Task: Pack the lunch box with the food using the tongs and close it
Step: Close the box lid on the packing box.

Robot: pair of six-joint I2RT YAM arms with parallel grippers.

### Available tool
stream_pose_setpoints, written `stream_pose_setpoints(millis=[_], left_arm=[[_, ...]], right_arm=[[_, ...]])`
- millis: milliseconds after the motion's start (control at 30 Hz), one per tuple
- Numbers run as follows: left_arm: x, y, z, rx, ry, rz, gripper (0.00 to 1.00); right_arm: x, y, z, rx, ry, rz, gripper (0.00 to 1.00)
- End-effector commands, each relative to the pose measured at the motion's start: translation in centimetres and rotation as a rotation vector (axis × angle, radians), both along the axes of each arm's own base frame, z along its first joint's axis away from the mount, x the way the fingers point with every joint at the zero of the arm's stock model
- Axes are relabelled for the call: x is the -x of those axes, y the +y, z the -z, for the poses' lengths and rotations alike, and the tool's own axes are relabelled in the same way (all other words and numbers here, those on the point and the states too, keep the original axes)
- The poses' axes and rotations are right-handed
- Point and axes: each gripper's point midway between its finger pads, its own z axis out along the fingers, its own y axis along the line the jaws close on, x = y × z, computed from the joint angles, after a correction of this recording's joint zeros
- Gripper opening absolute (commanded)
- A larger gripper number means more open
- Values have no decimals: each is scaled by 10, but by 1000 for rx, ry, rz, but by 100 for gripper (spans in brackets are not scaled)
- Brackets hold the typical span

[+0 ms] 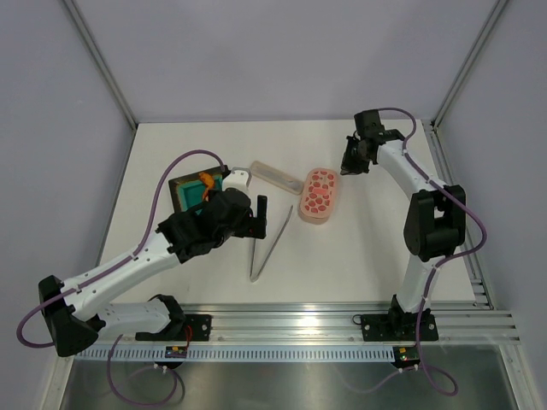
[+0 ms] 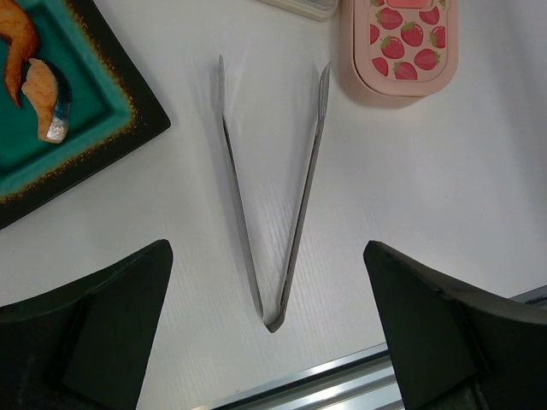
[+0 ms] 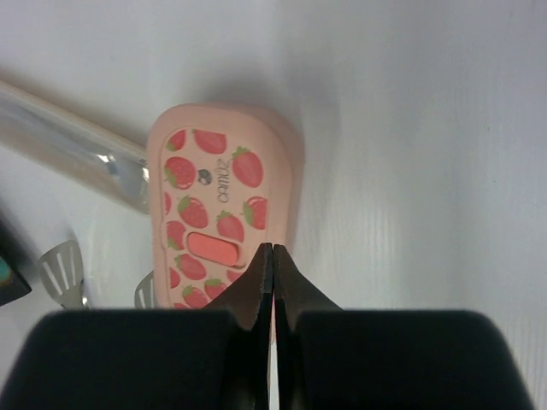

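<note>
From above, we see the tongs [image 1: 272,243] on bare table [image 1: 376,231] between the dark tray [image 1: 181,195] and the lidded lunch box [image 1: 320,195]. A pale case [image 1: 275,176] lies behind them. The table right of the box is open. The left gripper [image 1: 259,220] is beside the tongs' tips.

In the left wrist view, the left gripper [image 2: 265,256] spreads wide, empty, above the tongs' [image 2: 300,213] joined end. The food [image 2: 43,94] sits on the tray [image 2: 141,111] at left, the lunch box [image 2: 402,43] at far right.

In the right wrist view, the right gripper [image 3: 273,256] is pressed together, empty, over the lunch box [image 3: 218,205]. White table opens to the right.
</note>
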Motion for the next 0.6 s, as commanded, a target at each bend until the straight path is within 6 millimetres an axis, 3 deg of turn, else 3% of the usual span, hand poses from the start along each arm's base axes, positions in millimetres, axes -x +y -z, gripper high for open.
stream_pose_setpoints(millis=[0, 133, 267, 400, 500, 567], left_arm=[[-5, -4, -1, 26, -9, -10, 99], [-5, -4, -1, 29, -9, -11, 99], [-4, -3, -1, 33, -8, -12, 99], [-2, 0, -2, 36, -9, -16, 99], [-2, 1, -5, 41, -17, -19, 99], [-2, 1, -6, 41, -18, -17, 99]], right_arm=[[1, 21, -41, -5, -95, -52, 0], [8, 41, -30, -18, -71, -96, 0], [19, 49, 23, -22, 38, -116, 0], [31, 50, 61, 15, 131, -133, 0], [36, 50, 62, 22, 143, -141, 0], [33, 49, 46, 16, 108, -140, 0]])
